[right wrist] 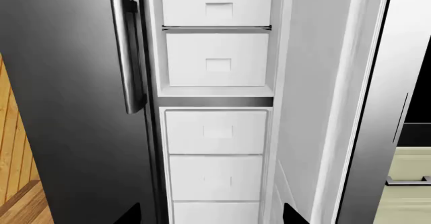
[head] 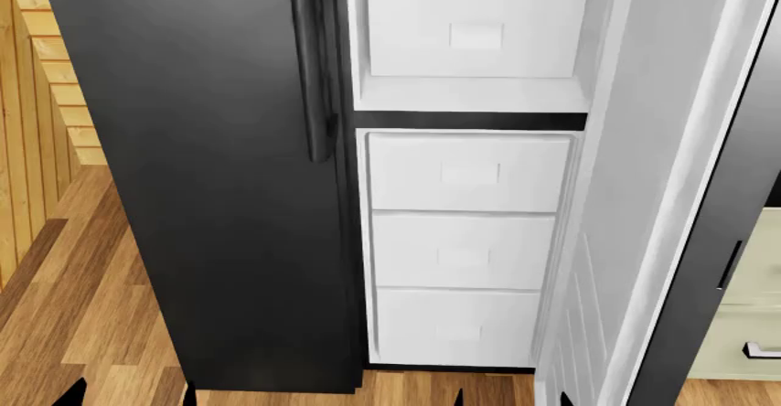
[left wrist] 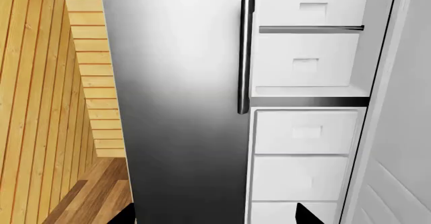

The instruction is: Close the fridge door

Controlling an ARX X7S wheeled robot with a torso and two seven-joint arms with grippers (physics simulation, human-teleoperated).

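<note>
While the fridge door (head: 647,177) is standing open, showing white lining and black edge, both pincers' states cannot be told.

My left wrist camera faces the wider black door (left wrist: 181,118) and its dark vertical handle (left wrist: 245,55). Beside it I see stacked white drawers (left wrist: 304,130) in the open compartment, the fridge door (left wrist: 397,133) swung open alongside, and wooden wall panelling (left wrist: 40,98).

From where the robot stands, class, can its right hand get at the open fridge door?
Probably yes: the fridge door stands open just right of the right hand, white lining exposed, with nothing visible between them. Distance can't be judged.
</note>
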